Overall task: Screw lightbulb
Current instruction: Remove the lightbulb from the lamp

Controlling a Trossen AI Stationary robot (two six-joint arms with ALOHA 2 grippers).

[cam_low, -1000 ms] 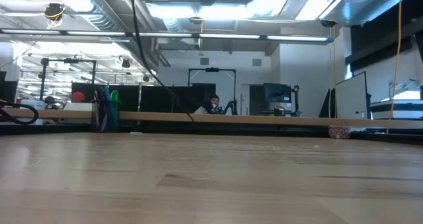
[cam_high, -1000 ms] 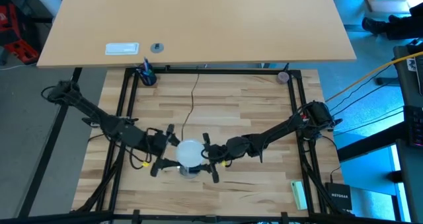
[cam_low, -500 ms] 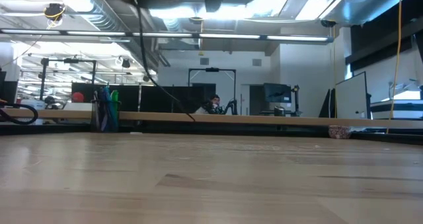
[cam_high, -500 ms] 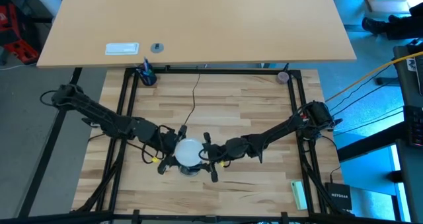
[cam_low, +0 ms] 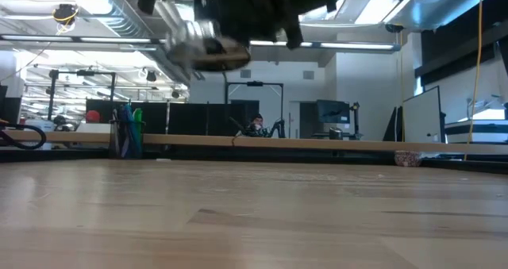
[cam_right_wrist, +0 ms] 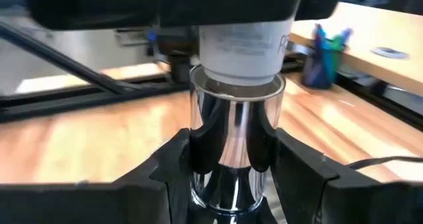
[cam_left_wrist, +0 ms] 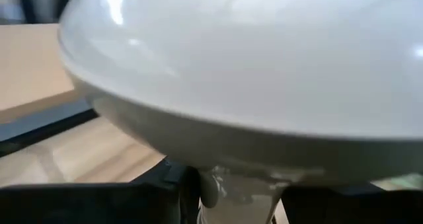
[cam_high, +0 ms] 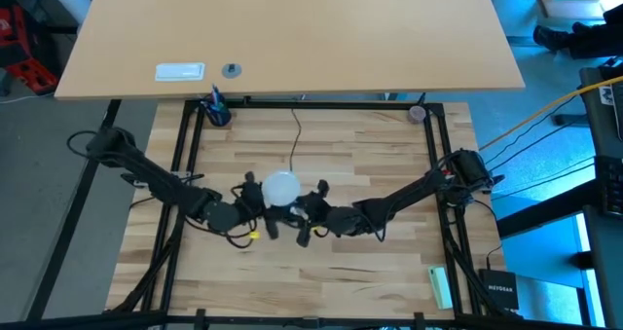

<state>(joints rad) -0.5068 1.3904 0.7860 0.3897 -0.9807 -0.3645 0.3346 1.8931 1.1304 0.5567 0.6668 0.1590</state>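
Note:
The white lightbulb (cam_high: 282, 187) hangs over the middle of the wooden table, its neck (cam_right_wrist: 243, 44) standing in the silver socket (cam_right_wrist: 232, 135). A thin black cord (cam_high: 293, 140) runs from the socket toward the far edge. My left gripper (cam_high: 265, 205) comes in from the left and is shut under the globe (cam_left_wrist: 251, 65). My right gripper (cam_high: 304, 213) comes in from the right and is shut on the socket. In the low view the socket (cam_low: 208, 48) hangs well above the tabletop. My left gripper pinches the lightbulb's narrow neck (cam_left_wrist: 232, 184) between its two fingers, just under the globe. The fingers come in about level from the table's left. The bulb stands upright, clear of the table. My right gripper pinches the socket's shiny round wall (cam_right_wrist: 231, 158) between its two fingers (cam_right_wrist: 173, 168), below the rim where the bulb's neck enters. It comes in about level from the table's right. The socket stands upright, lifted clear of the table.
A cup of blue pens (cam_high: 215, 111) stands at the far left corner of the black frame, and a small round thing (cam_high: 417, 113) at the far right corner. A green block (cam_high: 440, 286) lies at the near right. The lighter tabletop (cam_high: 292, 38) lies beyond.
My left gripper has moved in toward the bulb and shut on its neck. Both grippers, with bulb and socket, have then gone toward the table's far edge, and the socket has come into the low view, clear of the table.

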